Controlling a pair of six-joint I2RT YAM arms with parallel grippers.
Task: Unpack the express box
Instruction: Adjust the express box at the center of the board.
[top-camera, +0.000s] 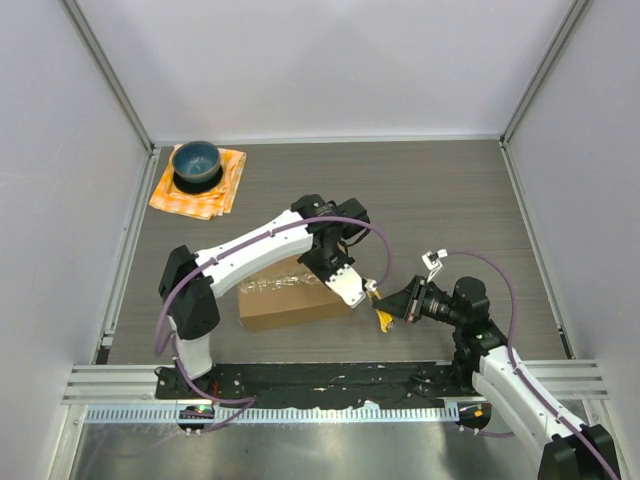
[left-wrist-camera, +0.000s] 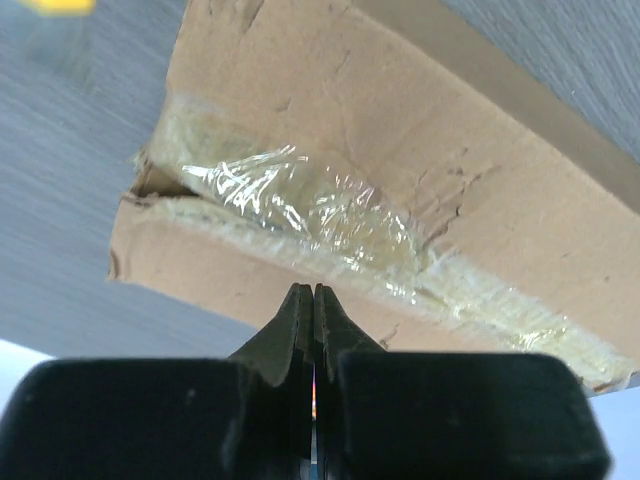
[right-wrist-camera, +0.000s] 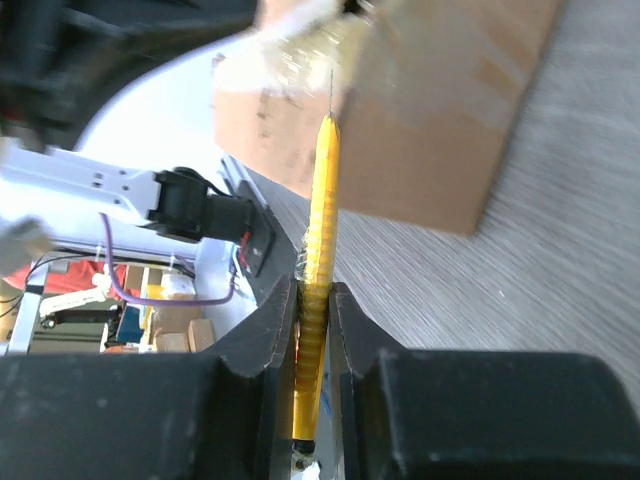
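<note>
Yellow cutter (right-wrist-camera: 320, 210) clamped in right tool (right-wrist-camera: 315, 296), blade (right-wrist-camera: 331, 95) visible only wrist-side; left tool (left-wrist-camera: 313, 300) together at express box (left-wrist-camera: 400, 120).

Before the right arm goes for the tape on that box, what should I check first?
1. Yellow cutter clamped in the right tool: ok.
2. Blade pointing at the taped end of the box: ok.
3. Blade touching the tape: cannot tell.
4. Left tool shut above the box top: ok. Pressing it down: cannot tell.
5. Seam cut open: not ok, tape covers it.
6. Bowl and cloth far from both arms: ok.
</note>
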